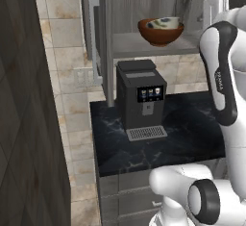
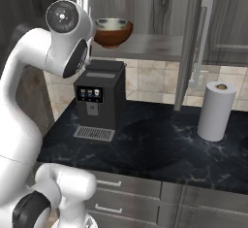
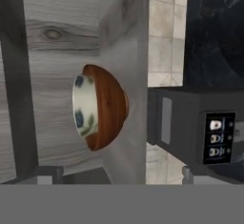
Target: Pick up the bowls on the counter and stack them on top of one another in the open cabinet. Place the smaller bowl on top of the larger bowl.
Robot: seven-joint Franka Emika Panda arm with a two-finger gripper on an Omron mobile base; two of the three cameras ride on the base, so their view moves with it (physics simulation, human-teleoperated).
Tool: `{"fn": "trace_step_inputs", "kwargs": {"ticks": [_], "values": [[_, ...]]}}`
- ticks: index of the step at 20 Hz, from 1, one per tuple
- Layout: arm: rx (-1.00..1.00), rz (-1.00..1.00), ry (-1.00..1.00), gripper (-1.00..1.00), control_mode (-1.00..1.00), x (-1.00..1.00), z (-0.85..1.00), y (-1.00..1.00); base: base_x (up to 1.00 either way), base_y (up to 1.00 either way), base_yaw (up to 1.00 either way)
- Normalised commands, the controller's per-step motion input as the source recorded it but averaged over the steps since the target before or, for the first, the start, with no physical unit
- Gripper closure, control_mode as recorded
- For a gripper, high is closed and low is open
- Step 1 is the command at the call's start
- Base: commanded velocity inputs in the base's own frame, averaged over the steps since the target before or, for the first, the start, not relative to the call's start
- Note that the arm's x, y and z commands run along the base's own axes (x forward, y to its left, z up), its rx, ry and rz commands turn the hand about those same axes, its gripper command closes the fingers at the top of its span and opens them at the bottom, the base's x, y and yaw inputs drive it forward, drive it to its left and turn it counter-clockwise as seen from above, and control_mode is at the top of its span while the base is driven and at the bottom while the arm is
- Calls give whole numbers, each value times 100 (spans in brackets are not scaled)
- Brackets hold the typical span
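**Clerk:** Item one, the bowls. Location?

**Arm:** Larger bowl, glossy reddish-brown, standing upright on the shelf of the open cabinet. Smaller bowl, pale with a blue-green pattern inside, nested in it, its rim just above the brown rim. In my hand view the pair appears turned on its side, because my wrist is rolled; the smaller bowl sits inside the larger bowl. Judged from this, the stacking looks done.

**Clerk:** Item two, your end effector.

**Arm:** Empty, I judge, since both bowls are on the shelf. The fingertips are barely visible at the bottom of my hand view, so whether they stand apart or closed I cannot tell. My wrist is up near the shelf, beside the stack but apart from it.

**Clerk:** Item three, the desk.

**Arm:** Desk, dark marbled stone. Coffee machine directly below the shelf; paper towel roll off to the right, well apart. Cabinet door open, long metal handle facing out.

**Clerk:** Item four, hazards.

**Arm:** First, the stack sits toward the shelf's front; a careless sweep of my wrist could nudge it off the shelf, onto the coffee machine. Second, the smaller bowl rests loose, so a knock could tilt it. Third, my upper links stand close to the cabinet, so a wide swing on withdrawal could strike it or the open door.
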Motion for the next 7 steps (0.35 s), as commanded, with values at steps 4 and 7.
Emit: {"fn": "trace_step_inputs", "kwargs": {"ticks": [4, 7], "values": [[0, 0, -4, -100, -100, -68, 5, -14, 0, 0, 0], [0, 0, -3, -100, -100, -67, 1, -17, 0, 0, 0]]}}
